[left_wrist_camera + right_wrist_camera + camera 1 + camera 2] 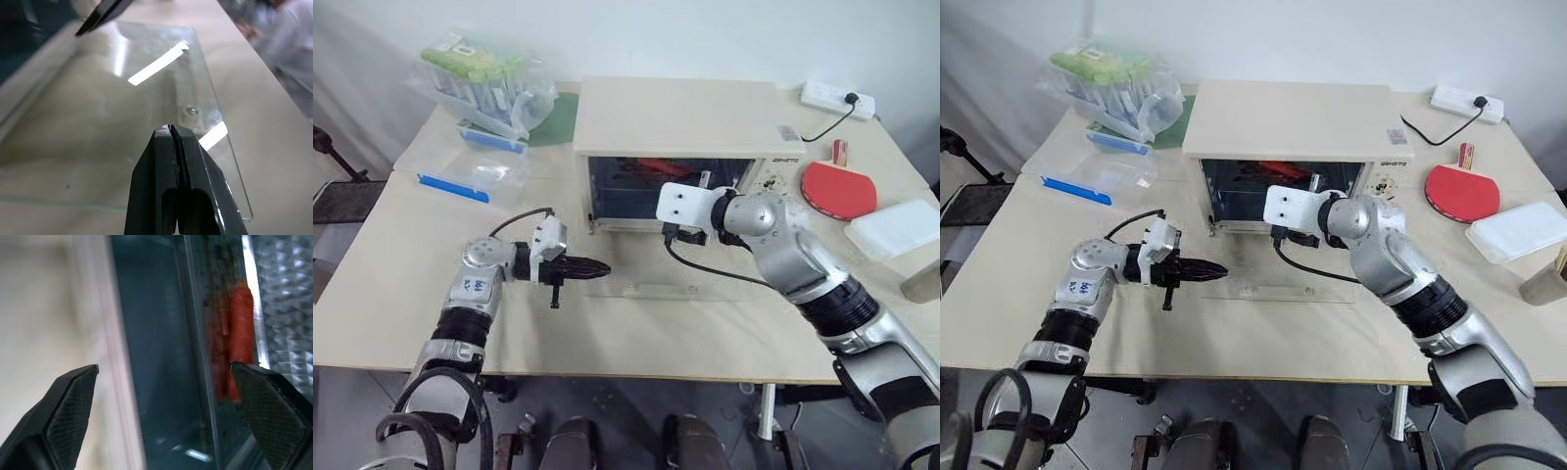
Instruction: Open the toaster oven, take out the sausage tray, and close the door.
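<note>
Nearest me, my left pincer (592, 266) sits shut and empty over the dropped glass door (656, 279). Right pincer (164, 396) gapes wide at the toaster oven (680, 147) mouth — sausage tray (234, 342) inside; a skewed reach could jam its rim.

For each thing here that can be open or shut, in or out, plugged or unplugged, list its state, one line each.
Cream-white toaster oven: open.
Glass-paned door: folded down flat on the table.
Silver sausage tray: inside the oven.
Left black-fingered gripper: shut, empty.
Right black-fingered gripper: open, empty, at the oven mouth.
White power strip: black plug in.
</note>
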`<state>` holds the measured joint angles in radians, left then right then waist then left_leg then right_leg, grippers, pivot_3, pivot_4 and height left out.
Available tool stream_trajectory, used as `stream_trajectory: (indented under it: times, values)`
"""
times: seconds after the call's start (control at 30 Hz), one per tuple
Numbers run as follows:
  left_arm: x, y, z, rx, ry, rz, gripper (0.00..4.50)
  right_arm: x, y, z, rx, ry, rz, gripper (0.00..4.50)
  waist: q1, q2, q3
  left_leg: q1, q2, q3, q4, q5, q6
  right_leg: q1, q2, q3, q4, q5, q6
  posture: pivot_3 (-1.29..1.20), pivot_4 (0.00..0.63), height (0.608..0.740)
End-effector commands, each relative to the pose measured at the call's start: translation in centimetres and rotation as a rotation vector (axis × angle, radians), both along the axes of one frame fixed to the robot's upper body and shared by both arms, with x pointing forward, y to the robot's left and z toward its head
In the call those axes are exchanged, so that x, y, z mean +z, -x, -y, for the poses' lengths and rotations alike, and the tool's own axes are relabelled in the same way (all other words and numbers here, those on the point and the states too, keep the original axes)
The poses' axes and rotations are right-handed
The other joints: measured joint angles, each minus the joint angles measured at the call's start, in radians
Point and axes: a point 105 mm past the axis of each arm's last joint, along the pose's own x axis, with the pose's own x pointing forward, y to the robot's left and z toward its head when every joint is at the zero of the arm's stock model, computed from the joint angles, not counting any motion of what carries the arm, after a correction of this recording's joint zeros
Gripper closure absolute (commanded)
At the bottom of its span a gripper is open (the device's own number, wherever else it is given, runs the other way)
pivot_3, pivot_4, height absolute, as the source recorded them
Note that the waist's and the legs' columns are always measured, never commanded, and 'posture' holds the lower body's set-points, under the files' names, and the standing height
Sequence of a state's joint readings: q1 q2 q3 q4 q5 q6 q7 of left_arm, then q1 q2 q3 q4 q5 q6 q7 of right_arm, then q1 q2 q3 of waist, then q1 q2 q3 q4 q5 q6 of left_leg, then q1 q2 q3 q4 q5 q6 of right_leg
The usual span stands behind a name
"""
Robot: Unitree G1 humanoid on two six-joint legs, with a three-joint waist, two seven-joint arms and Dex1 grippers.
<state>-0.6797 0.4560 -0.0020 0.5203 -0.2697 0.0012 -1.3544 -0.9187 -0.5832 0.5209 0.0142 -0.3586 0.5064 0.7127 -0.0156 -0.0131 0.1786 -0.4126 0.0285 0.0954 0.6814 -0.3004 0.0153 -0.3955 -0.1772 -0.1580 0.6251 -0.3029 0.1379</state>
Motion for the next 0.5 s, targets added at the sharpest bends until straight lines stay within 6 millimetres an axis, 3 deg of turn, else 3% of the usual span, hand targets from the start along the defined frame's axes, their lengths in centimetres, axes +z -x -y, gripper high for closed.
stream_trajectory:
  times: [0.03, 0.13, 0.27, 0.37, 0.5]
  values:
    - [4.5, 0.3, -1.2, 0.146, 0.256, 0.136, 4.47, 1.7, -1.3, -1.7, -0.002, 0.036, 0.182, 0.00, -0.007, 0.000, 0.000, 0.000, 0.000, 0.000, 0.000, 0.000, 0.000, 0.000, 0.000, 0.000, 0.000, 0.000, 0.000, 0.00, 0.150, 0.740]
    - [5.9, 1.4, -2.8, 0.260, 0.418, 0.142, 4.47, 1.6, -1.9, -3.1, -0.007, 0.027, 0.224, 0.00, -0.020, 0.000, 0.000, 0.002, 0.001, -0.002, -0.001, 0.000, 0.000, 0.000, 0.000, 0.000, 0.001, 0.000, 0.000, 0.00, 0.150, 0.740]
    - [6.0, 2.8, -4.4, 0.371, 0.514, 0.110, 4.47, 1.1, -2.3, -4.1, -0.010, 0.043, 0.274, 0.00, -0.023, 0.000, 0.000, 0.005, 0.001, -0.003, -0.005, 0.000, -0.001, 0.000, 0.000, 0.001, 0.002, 0.000, 0.000, 0.00, 0.150, 0.740]
    - [6.1, 4.6, -5.1, 0.403, 0.610, 0.030, 3.93, 0.7, -2.6, -4.3, -0.034, 0.072, 0.310, 0.00, -0.020, 0.001, 0.000, 0.005, 0.001, -0.003, -0.005, 0.000, -0.001, 0.001, 0.000, 0.001, 0.001, 0.000, 0.000, 0.00, 0.150, 0.740]
    - [6.0, 5.7, -5.4, 0.452, 0.655, 0.003, 2.83, -0.4, -2.7, -4.2, -0.064, 0.098, 0.316, 0.00, -0.013, 0.001, 0.000, 0.005, 0.001, -0.003, -0.003, 0.000, -0.001, 0.002, -0.001, 0.002, 0.001, 0.000, 0.000, 0.00, 0.150, 0.740]
